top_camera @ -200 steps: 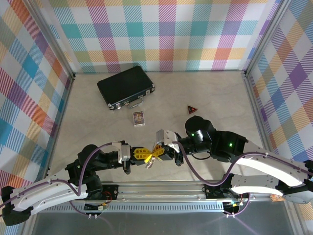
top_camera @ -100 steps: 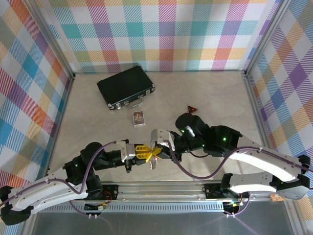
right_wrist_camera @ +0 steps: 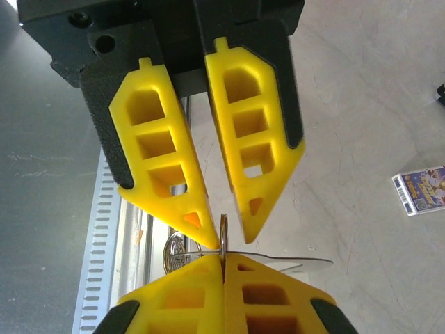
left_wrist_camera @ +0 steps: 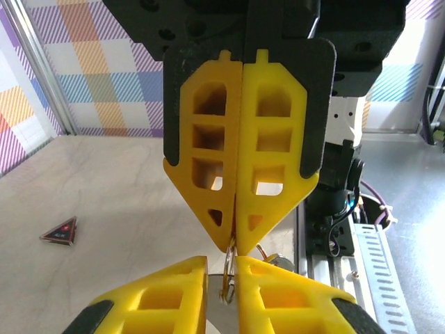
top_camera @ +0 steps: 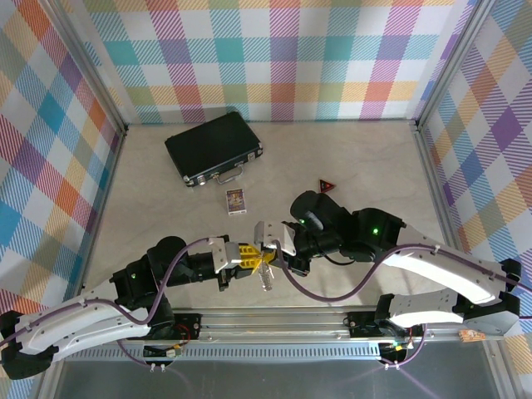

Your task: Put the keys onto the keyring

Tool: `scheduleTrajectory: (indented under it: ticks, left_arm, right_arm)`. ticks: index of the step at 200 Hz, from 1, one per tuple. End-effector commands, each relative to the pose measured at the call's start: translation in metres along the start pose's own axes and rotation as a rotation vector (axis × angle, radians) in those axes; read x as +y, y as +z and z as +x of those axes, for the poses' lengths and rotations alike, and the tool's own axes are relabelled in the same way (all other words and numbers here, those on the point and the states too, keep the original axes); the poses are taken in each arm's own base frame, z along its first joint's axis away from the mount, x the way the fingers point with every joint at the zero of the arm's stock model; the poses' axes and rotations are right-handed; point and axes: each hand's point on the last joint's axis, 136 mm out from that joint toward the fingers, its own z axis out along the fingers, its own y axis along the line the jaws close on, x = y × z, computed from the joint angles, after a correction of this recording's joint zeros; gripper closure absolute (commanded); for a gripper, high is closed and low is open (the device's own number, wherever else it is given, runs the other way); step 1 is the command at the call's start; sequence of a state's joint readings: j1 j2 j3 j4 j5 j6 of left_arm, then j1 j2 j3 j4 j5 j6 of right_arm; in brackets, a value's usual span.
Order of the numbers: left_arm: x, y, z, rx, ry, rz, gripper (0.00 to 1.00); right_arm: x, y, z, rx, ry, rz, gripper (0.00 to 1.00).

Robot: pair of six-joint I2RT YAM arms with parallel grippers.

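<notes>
While left gripper and right gripper meet tip to tip, silvery metal dangles under them. Left wrist: left fingers parted, loose around the keyring. Right wrist: right one clamped on it, key blade alongside. Mid-threading, I'd guess; next, left needs to pinch the ring.

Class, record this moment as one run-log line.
right gripper: shut on keyring | left gripper: open around keyring

Bright, even light is given from overhead, and only soft, faint shadows are cast on the pale desk. The overhead view is rendered sharply. In the left wrist view, the left claw is slightly blurred at the bottom edge.
</notes>
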State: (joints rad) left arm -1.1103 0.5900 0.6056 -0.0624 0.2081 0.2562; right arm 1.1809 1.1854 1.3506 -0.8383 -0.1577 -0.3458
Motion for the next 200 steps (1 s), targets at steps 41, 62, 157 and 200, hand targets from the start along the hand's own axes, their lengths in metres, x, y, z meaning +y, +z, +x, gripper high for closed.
scheduleTrajectory:
  ticks: [41, 62, 157, 200]
  left_arm:
    - [-0.003, -0.002, -0.018, -0.059, 0.012, 0.016, 1.0]
    - [0.0, -0.003, -0.023, -0.105, 0.013, -0.003, 1.0]
    - [-0.012, -0.013, -0.063, -0.37, 0.008, 0.07, 1.0]
    - [-0.022, -0.015, -0.075, -0.45, -0.019, 0.137, 1.0]
  right_arm:
    - [0.003, -0.007, -0.012, -0.043, -0.031, -0.015, 1.0]
    - [-0.002, -0.005, -0.013, -0.064, -0.017, 0.013, 1.0]
    - [-0.003, -0.034, -0.03, -0.373, 0.078, 0.005, 0.7]
    - [0.004, -0.045, -0.035, -0.424, 0.066, -0.021, 0.71]
